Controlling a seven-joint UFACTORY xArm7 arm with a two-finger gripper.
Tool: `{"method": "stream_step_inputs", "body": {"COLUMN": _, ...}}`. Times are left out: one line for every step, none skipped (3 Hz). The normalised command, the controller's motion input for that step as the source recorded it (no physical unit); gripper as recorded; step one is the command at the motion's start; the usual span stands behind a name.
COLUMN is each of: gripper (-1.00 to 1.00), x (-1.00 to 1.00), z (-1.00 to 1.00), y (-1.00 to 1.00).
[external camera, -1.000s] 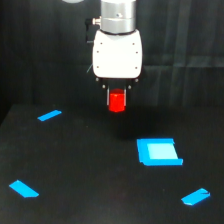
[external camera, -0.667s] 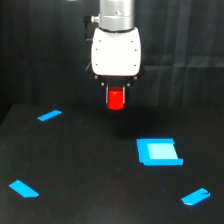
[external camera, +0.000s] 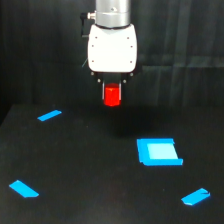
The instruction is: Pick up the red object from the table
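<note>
Nearest the camera, the bench [external camera: 90, 170] carries two blue strips, one [external camera: 24, 189] far below the hand toward the exterior view's left, the other [external camera: 195, 197] far below it toward the right. Further in, a blue square [external camera: 159, 152] lies below and right of the hand, and a third strip [external camera: 49, 115] sits off to its left at about fingertip height in the picture.

Farthest back hangs the hand [external camera: 112, 95], under its white housing [external camera: 112, 47]. It is clenched on the red block [external camera: 112, 95], which sits between the two dark fingers and appears clear of the bench, with dark surface showing beneath it.

The pick looks essentially done. The main risk now is slipping: the block is narrow and only its sides seem pinched, so a jerk or loosening grip could drop it back onto the bench, perhaps rolling toward the square.
</note>
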Motion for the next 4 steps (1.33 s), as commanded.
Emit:
{"method": "stream_step_inputs", "body": {"gripper": -1.0, "x": -0.24, "z": 0.16, "y": 0.1}}
{"method": "stream_step_inputs", "body": {"gripper": -1.0, "x": -0.27, "z": 0.26, "y": 0.08}}
{"method": "stream_step_inputs", "body": {"gripper": -0.91, "x": -0.12, "z": 0.21, "y": 0.03}}
{"method": "stream_step_inputs", "body": {"gripper": -1.0, "x": -0.1, "z": 0.07, "y": 0.03}}
